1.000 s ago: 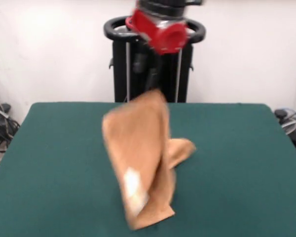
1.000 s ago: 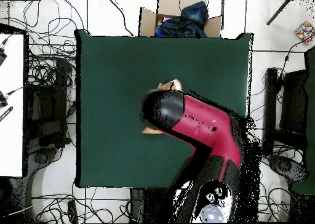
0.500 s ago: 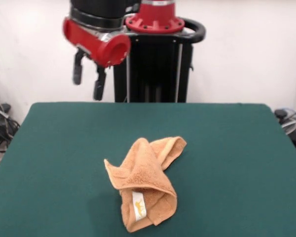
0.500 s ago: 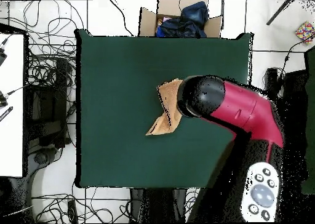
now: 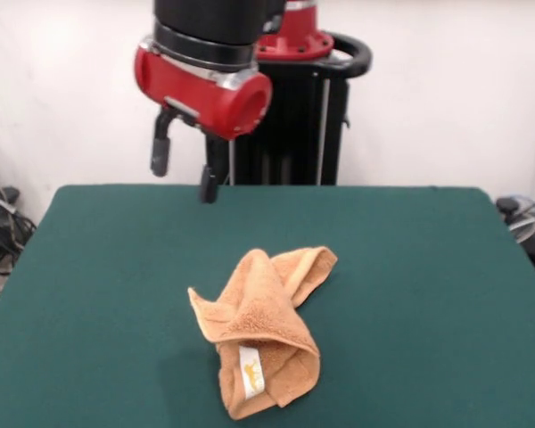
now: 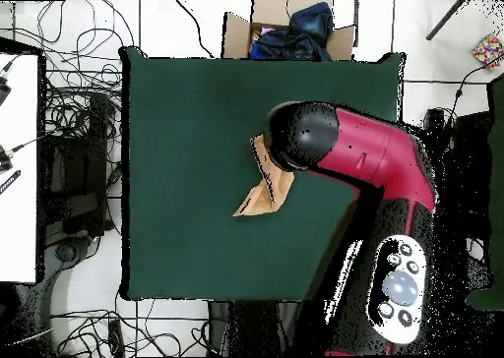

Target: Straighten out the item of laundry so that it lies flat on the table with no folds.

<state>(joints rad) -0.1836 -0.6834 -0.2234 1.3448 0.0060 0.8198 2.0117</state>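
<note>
The orange-tan towel (image 5: 263,332) lies crumpled and folded over itself on the green table (image 5: 428,294), near the front middle, with its white label (image 5: 249,373) showing at the near end. My gripper (image 5: 184,178) hangs open and empty well above the table, up and to the left of the towel. In the overhead view the arm's head (image 6: 303,136) covers part of the towel (image 6: 264,195), and the gripper itself is hidden.
The black pedestal (image 5: 285,134) stands behind the table's far edge. A cardboard box with dark clothes (image 6: 290,31) sits beyond the table's top edge in the overhead view. Cables (image 6: 74,128) lie on the floor at the left.
One second ago the towel hung lifted from the gripper. It has since dropped into a crumpled heap. The open gripper swung left, then moved slightly right and lower.
</note>
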